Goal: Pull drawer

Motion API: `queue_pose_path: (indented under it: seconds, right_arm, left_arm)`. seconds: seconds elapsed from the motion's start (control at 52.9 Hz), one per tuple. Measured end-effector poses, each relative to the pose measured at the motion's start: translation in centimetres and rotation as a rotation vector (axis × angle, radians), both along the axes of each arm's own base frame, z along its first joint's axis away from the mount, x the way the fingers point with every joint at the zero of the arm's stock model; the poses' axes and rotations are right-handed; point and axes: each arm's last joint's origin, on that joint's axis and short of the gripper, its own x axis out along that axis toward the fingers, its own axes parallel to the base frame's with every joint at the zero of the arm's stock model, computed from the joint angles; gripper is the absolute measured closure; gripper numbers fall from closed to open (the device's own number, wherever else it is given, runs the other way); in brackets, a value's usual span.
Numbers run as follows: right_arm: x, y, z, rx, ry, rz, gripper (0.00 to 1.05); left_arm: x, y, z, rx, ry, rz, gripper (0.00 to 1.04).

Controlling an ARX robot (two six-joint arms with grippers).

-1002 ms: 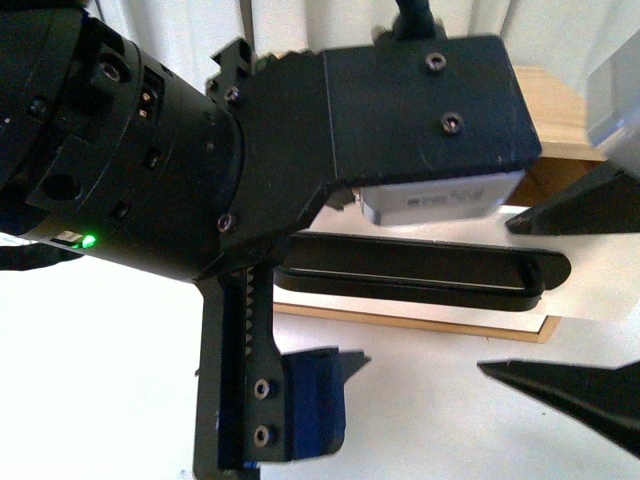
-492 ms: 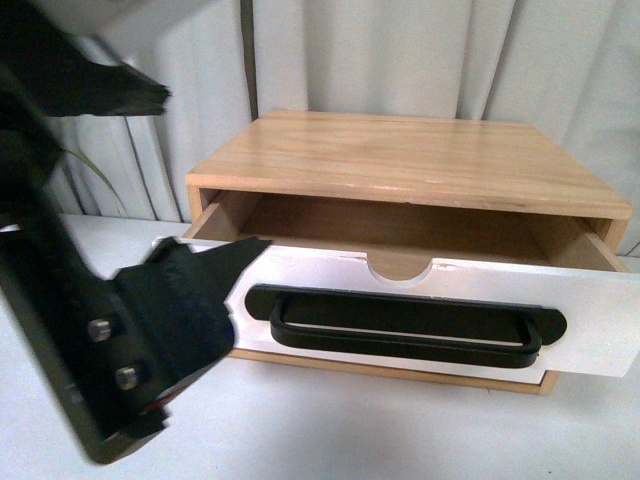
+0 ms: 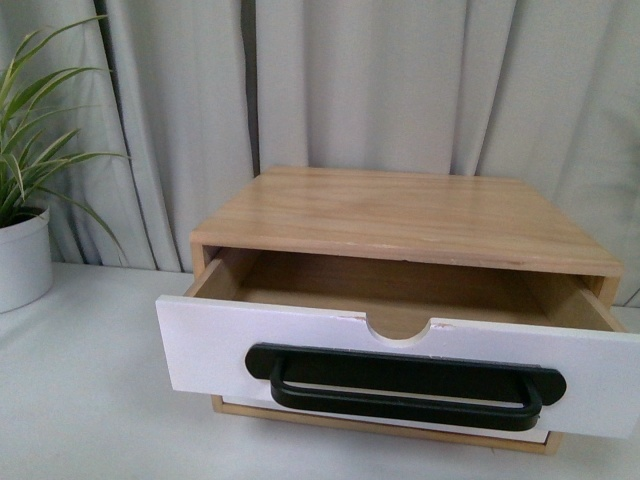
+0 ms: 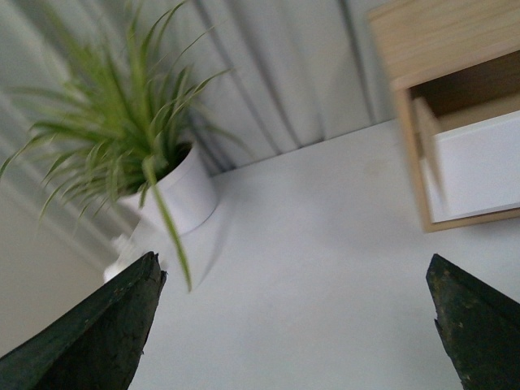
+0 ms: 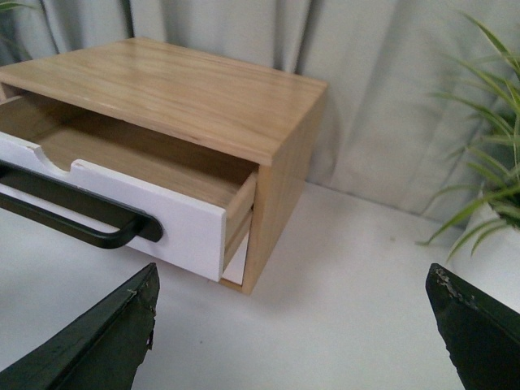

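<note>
The drawer [image 3: 210,345] stands pulled partway out of its wooden cabinet [image 3: 400,215]. Its white front carries a long black bar handle [image 3: 405,385] and a half-round notch in the top edge. Neither arm shows in the front view. My left gripper [image 4: 296,325] is open over the white table, with the drawer's white front [image 4: 479,166] off to one side. My right gripper [image 5: 292,333] is open too, apart from the drawer's end [image 5: 191,231] and the handle's end [image 5: 122,231]. Nothing lies between either pair of fingers.
A potted plant in a white pot [image 3: 22,260] stands left of the cabinet, seen close in the left wrist view as the pot [image 4: 183,195]. Another plant [image 5: 487,203] stands to the cabinet's right. Grey curtains [image 3: 350,80] hang behind. White table [image 3: 90,410] surrounds the cabinet.
The left arm, which filled the front view a second ago and its left side half a second ago, has left that view. The drawer stands out as before.
</note>
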Motion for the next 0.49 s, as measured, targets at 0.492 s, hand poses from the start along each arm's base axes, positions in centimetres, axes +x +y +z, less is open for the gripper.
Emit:
queue_pose_path:
  seconds: [0.492]
  right_arm:
    - [-0.5,1.1,-1.8,0.101,-0.103,-0.254,0.50]
  left_arm:
    - [-0.7,1.9,-1.3,-0.388,-0.082,-0.094,0.38]
